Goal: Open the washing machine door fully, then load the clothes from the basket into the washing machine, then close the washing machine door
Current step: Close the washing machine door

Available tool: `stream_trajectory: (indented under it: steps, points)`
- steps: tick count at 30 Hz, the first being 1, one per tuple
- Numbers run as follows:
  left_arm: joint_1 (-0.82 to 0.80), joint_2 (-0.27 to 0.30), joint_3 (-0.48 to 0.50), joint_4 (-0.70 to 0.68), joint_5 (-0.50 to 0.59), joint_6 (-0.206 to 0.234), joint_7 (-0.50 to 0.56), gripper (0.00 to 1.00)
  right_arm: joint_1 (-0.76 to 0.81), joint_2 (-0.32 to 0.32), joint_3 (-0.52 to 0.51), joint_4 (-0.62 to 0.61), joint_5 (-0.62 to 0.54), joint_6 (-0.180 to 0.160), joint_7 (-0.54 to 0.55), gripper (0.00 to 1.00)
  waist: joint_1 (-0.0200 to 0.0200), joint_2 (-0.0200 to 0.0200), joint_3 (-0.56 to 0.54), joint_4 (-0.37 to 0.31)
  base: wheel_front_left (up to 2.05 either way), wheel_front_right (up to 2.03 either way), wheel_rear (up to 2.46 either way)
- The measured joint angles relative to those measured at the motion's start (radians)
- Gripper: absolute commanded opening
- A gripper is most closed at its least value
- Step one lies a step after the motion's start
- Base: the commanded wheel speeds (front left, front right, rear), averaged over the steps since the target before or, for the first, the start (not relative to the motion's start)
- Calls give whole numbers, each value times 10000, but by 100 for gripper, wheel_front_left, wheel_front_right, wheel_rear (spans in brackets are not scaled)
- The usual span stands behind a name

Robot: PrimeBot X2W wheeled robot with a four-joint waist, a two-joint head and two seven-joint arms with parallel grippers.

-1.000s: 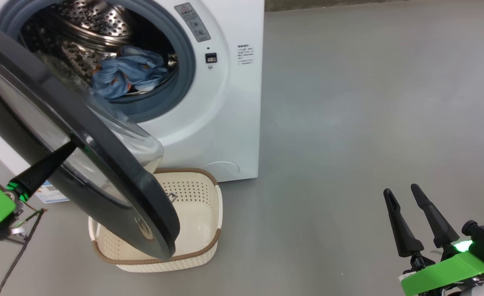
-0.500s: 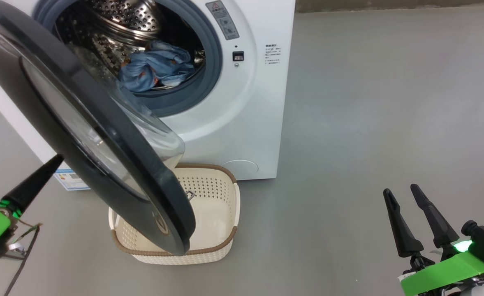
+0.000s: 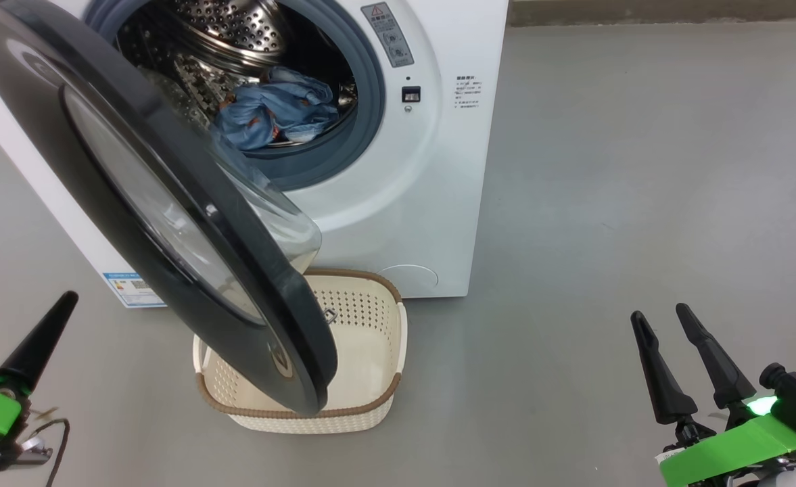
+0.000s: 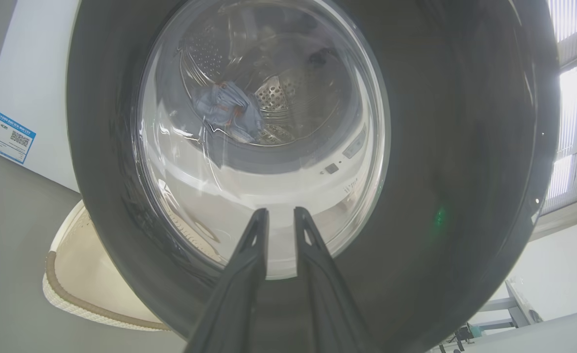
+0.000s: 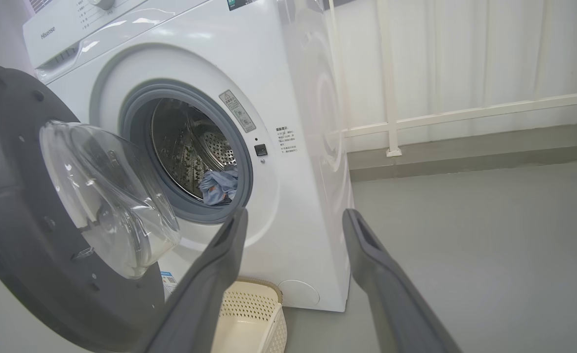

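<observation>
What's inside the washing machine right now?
A light blue bundle of clothes lies low in the steel drum, near the opening. In the head view the partly open door covers the drum's lower left, so that part is hidden.

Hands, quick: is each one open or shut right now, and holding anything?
Left hand: slightly open, holding nothing.
Right hand: wide open, holding nothing.
</observation>
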Motion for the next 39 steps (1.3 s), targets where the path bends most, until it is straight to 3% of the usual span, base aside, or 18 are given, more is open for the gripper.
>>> stream_trajectory:
  steps: [5, 8, 11, 15, 26, 39]
  points:
    - [431, -104, -10, 4, 42, 0, -740, 34, 9, 0, -2, 0, 0, 0, 0, 100, 0, 0, -18, 62, 0, 0, 0]
    - [796, -151, -46, -6, 90, -2, -1166, 35, 24, 0, -4, -2, 0, 0, 0, 100, 0, 0, -28, 97, 0, 0, 0]
    - [1062, -171, -130, -8, 94, -2, -1551, 50, 34, 2, -6, -8, 0, 0, 0, 100, 0, 0, 2, 137, 0, 0, 0]
    - [1107, -192, -155, -6, 92, -2, -1967, 100, 34, 2, -6, -8, 0, 0, 0, 100, 1, 0, 48, 187, 0, 0, 0]
    - [1546, -151, -470, 29, 138, -13, -3103, 100, 32, 0, 10, -6, 0, 0, 0, 100, 1, 0, 75, 348, 0, 0, 0]
    - [1918, 426, -1365, 35, 1258, -15, -5062, 100, 32, -48, 40, -2, 0, 0, 0, 100, 0, 0, 31, 441, 0, 0, 0]
